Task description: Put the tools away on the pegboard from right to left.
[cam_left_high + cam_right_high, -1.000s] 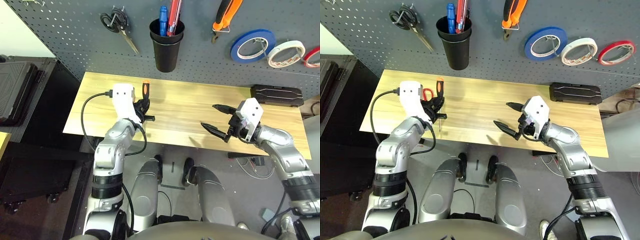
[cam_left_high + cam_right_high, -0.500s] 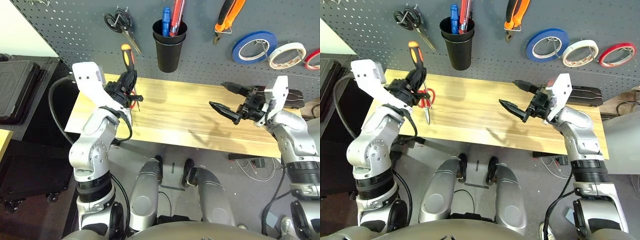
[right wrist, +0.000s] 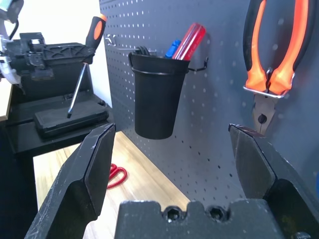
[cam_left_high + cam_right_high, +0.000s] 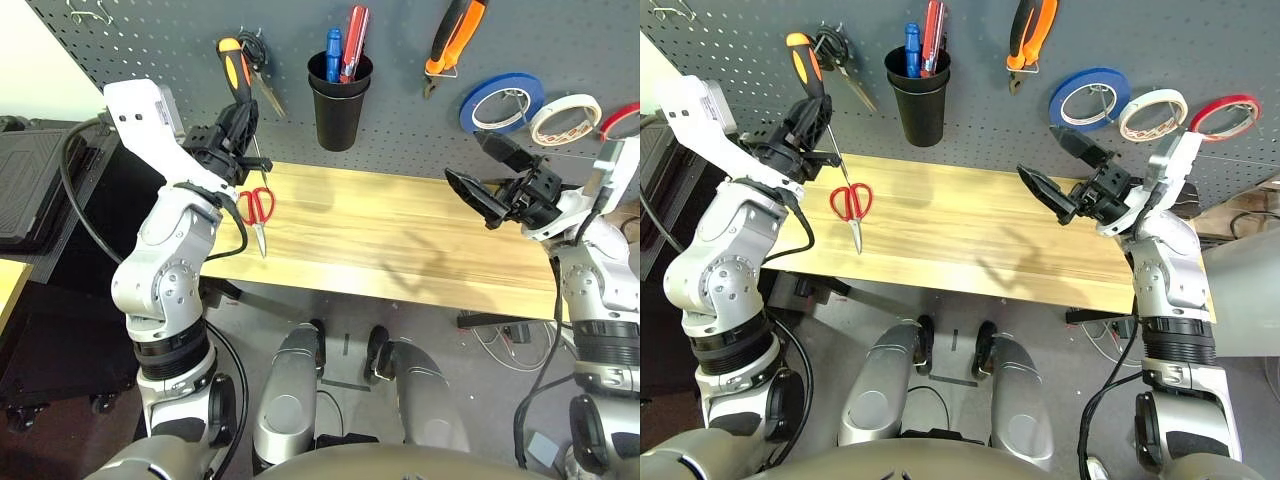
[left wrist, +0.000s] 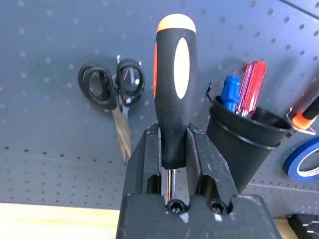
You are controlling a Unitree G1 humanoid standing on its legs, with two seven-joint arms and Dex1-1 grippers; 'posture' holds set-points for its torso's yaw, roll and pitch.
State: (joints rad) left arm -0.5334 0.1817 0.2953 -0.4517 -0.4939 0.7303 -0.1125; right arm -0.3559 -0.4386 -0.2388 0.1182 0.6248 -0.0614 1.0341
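- Your left gripper is clamped on the orange-and-black screwdriver, held upright in front of the pegboard, handle up and thin shaft pointing down toward the table.
- In the left wrist view you see both black fingers pressed against the lower end of the screwdriver's handle, with the black-handled scissors hanging on the board just behind it.
- Your right gripper hangs above the right part of the table with its jaws spread wide and nothing between them.
- The red-handled scissors lie flat on the table near its left end, below the raised screwdriver, blades pointing toward you.
- On the pegboard, the black cup holds a blue and a red tool; the orange-and-black pliers hang to its right.
- Further right on the board you find the blue tape roll, the cream-white tape roll and the red tape roll.
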